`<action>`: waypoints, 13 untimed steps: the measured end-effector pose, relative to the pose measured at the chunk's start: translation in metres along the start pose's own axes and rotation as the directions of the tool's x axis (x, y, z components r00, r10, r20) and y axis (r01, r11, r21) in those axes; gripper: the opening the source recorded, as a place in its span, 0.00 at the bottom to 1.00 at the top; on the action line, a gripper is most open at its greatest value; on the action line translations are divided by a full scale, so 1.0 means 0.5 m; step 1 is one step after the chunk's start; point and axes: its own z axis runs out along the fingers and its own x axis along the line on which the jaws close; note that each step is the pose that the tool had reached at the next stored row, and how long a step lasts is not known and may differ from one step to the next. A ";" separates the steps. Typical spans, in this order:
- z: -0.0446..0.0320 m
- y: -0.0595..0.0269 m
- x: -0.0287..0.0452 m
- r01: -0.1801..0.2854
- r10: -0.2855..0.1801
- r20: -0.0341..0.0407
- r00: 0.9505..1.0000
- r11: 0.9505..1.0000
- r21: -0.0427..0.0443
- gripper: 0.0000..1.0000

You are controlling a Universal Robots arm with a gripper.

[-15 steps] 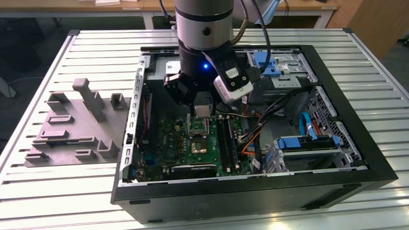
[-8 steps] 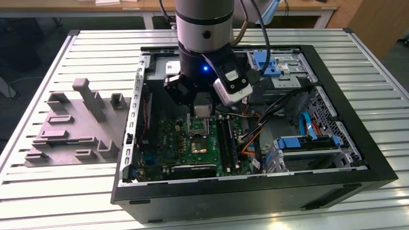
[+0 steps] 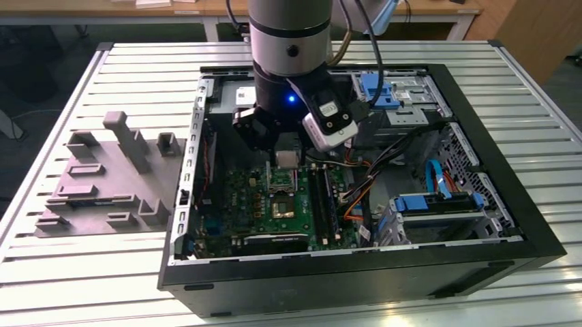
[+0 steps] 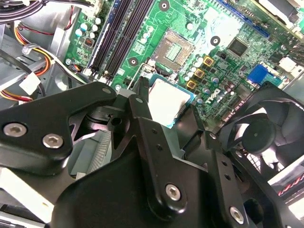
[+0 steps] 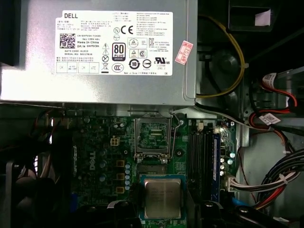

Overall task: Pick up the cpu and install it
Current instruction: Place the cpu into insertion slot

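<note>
your gripper (image 4: 169, 108) is clamped on the cpu (image 5: 162, 198), holding it flat and silver face up above the motherboard (image 5: 102, 156) inside the open pc case (image 3: 509, 225). the bare cpu socket (image 5: 152, 137) lies just beside the chip, between it and the power supply (image 5: 99, 52).

The arm (image 3: 289, 41) is showing as a thick silver-grey cylinder ringed by a dark band, narrowing into a black wrist where a small blue light (image 3: 291, 99) is glowing. A silver-white camera (image 3: 329, 126) is sitting beside it, with black cables (image 3: 375, 61) trailing upward. The tool (image 3: 285, 157) is wearing matte black links (image 4: 142, 156) studded with bright round screws (image 4: 172, 191).
</note>
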 end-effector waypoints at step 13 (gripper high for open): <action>0.013 0.000 0.000 0.000 0.000 0.000 1.000 1.000 0.000 0.47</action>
